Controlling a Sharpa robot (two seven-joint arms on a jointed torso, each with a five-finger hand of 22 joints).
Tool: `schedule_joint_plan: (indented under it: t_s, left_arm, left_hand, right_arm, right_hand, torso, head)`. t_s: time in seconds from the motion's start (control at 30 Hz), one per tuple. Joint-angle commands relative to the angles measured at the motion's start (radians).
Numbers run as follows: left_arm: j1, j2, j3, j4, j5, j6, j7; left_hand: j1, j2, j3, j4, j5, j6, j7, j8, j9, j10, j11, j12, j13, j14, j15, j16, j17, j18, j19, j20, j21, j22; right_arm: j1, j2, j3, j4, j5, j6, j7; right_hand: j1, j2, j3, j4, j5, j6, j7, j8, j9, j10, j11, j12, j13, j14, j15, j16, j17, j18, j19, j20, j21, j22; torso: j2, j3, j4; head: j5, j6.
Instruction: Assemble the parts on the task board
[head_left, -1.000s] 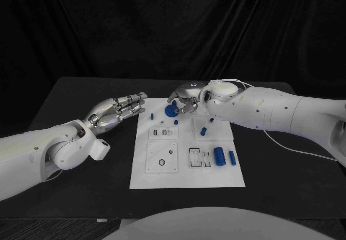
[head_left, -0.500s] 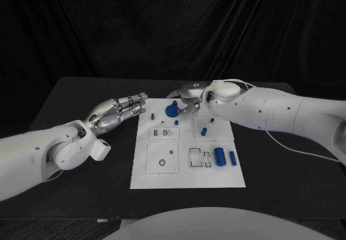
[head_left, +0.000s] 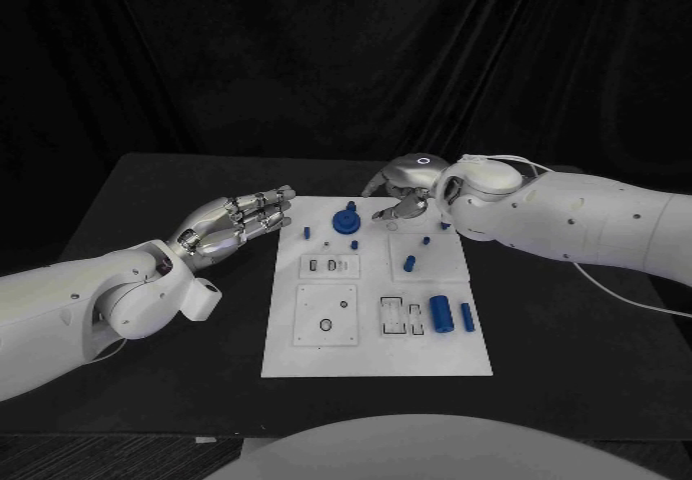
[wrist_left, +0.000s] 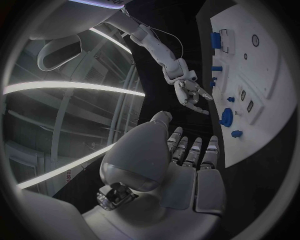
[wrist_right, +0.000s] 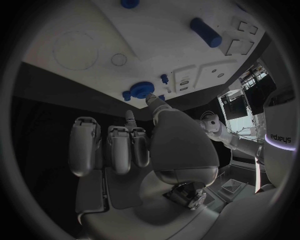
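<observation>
The white task board (head_left: 375, 345) lies in the middle of the table. A blue gear (head_left: 346, 222) stands at its far end, also seen in the right wrist view (wrist_right: 142, 90). Small blue pegs (head_left: 408, 264) are scattered over the far half, and two blue cylinders (head_left: 440, 312) lie near the right edge. My right hand (head_left: 405, 196) hovers over the board's far right corner, just right of the gear, fingers apart and holding nothing. My left hand (head_left: 231, 222) hangs left of the board with fingers stretched out and empty.
Black table (head_left: 159, 330) surrounds the board on all sides. White recessed plates (head_left: 326, 316) and slots sit in the board's near half. My right forearm (head_left: 577, 225) spans the table's far right.
My right hand has drawn back to the right, off the blue gear, which stays in place. The left hand has not moved.
</observation>
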Motion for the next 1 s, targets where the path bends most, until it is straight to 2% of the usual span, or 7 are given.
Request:
schedule_joint_plan:
  t_s: [0.03,0.27,0.5,0.6,0.63,0.8,1.0]
  left_arm:
    - [-0.002,0.001,0.001,0.003,0.001,0.010,0.009]
    - [-0.004,-0.001,0.001,0.005,0.001,0.012,0.008]
    - [-0.009,0.003,0.001,0.004,0.001,0.018,0.017]
    - [-0.010,0.003,0.001,0.011,0.001,0.019,0.027]
    - [-0.010,0.004,0.001,0.013,0.001,0.019,0.028]
    - [-0.011,0.005,0.001,0.022,0.001,0.021,0.026]
    - [-0.011,0.005,0.001,0.023,0.001,0.023,0.022]
  left_hand:
    - [0.009,-0.004,0.003,0.001,0.002,0.005,0.004,0.003,0.001,-0.002,0.005,0.004,0.001,-0.006,0.001,0.000,0.000,0.017,-0.006,-0.001,-0.005,-0.001]
    - [0.009,-0.004,0.003,0.001,0.002,0.005,0.004,0.003,0.001,-0.002,0.005,0.004,0.001,-0.006,0.001,0.000,0.000,0.017,-0.006,-0.001,-0.005,-0.001]
    - [0.009,-0.002,0.014,-0.002,0.004,0.015,0.004,0.006,0.003,0.000,0.006,0.006,0.002,-0.006,0.002,0.001,0.000,0.017,-0.006,-0.001,-0.005,-0.001]
    - [0.010,-0.001,0.026,-0.006,0.006,0.024,0.006,0.009,0.004,0.005,0.007,0.010,0.003,-0.001,0.003,0.004,0.001,0.017,-0.002,0.000,-0.003,0.000]
    - [0.010,-0.001,0.026,-0.006,0.006,0.024,0.006,0.009,0.004,0.006,0.007,0.010,0.003,-0.001,0.003,0.004,0.001,0.017,-0.002,0.000,-0.002,0.000]
    - [0.010,-0.003,0.029,-0.007,0.006,0.021,0.006,0.008,0.003,0.004,0.008,0.009,0.002,-0.003,0.003,0.003,0.001,0.017,-0.003,0.000,-0.003,-0.001]
    - [0.010,-0.004,0.030,-0.008,0.005,0.018,0.007,0.008,0.003,0.003,0.008,0.008,0.002,-0.004,0.003,0.002,0.001,0.017,-0.004,0.000,-0.004,-0.001]
  right_arm:
    - [0.010,-0.055,0.000,0.058,-0.003,-0.108,-0.043]
    - [0.016,-0.184,0.000,0.153,-0.003,-0.153,-0.092]
    - [-0.009,-0.251,0.000,0.173,-0.003,-0.173,-0.100]
    - [-0.024,-0.272,-0.001,0.179,-0.003,-0.190,-0.101]
    - [-0.028,-0.277,-0.001,0.179,-0.003,-0.196,-0.101]
    - [-0.048,-0.295,-0.001,0.165,-0.003,-0.214,-0.100]
    - [-0.064,-0.299,-0.001,0.142,-0.003,-0.219,-0.102]
  right_hand:
    - [-0.001,-0.019,-0.032,0.031,-0.023,0.026,-0.010,0.010,0.007,0.105,-0.011,0.004,0.263,0.095,-0.013,-0.031,0.209,-0.027,0.053,-0.014,0.031,0.211]
    - [0.016,-0.053,-0.067,0.115,-0.040,0.038,-0.020,0.012,0.012,0.105,-0.020,0.004,0.263,0.093,-0.028,-0.056,0.180,-0.028,0.057,-0.028,0.037,0.217]
    - [-0.030,-0.052,-0.076,0.122,-0.007,0.020,-0.046,-0.003,0.004,0.105,-0.037,0.004,0.263,0.091,-0.045,-0.066,0.162,-0.026,0.057,-0.043,0.034,0.218]
    - [-0.037,-0.059,-0.075,0.122,0.002,-0.171,-0.062,-0.046,-0.038,0.105,-0.049,0.004,0.263,0.091,-0.055,-0.065,0.157,-0.026,0.056,-0.053,0.032,0.218]
    - [-0.037,-0.059,-0.075,0.121,0.003,-0.173,-0.062,-0.046,-0.039,0.105,-0.050,0.004,0.263,0.091,-0.055,-0.065,0.156,-0.026,0.056,-0.053,0.032,0.218]
    - [-0.016,-0.053,-0.066,0.120,0.033,-0.141,-0.055,-0.039,-0.041,0.105,-0.047,0.004,0.263,0.090,-0.056,-0.065,0.152,-0.025,0.055,-0.056,0.029,0.217]
    - [0.031,-0.035,-0.048,0.115,0.155,-0.021,-0.049,-0.023,-0.034,0.105,-0.042,0.004,0.263,0.090,-0.052,-0.058,0.152,-0.026,0.056,-0.053,0.031,0.218]
  torso:
    - [0.000,-0.0001,-0.0010]
    - [0.000,0.0001,0.0000]
    - [0.000,0.0001,-0.0021]
    - [-0.001,0.0008,-0.0004]
    - [-0.003,0.0010,-0.0014]
    - [-0.007,-0.0003,-0.0052]
    - [-0.007,-0.0002,-0.0049]
  head:
    - [-0.001,0.000]
    - [-0.002,0.000]
    - [-0.013,0.000]
    - [-0.013,0.000]
    - [-0.011,0.000]
    - [-0.008,0.000]
    - [-0.001,0.000]
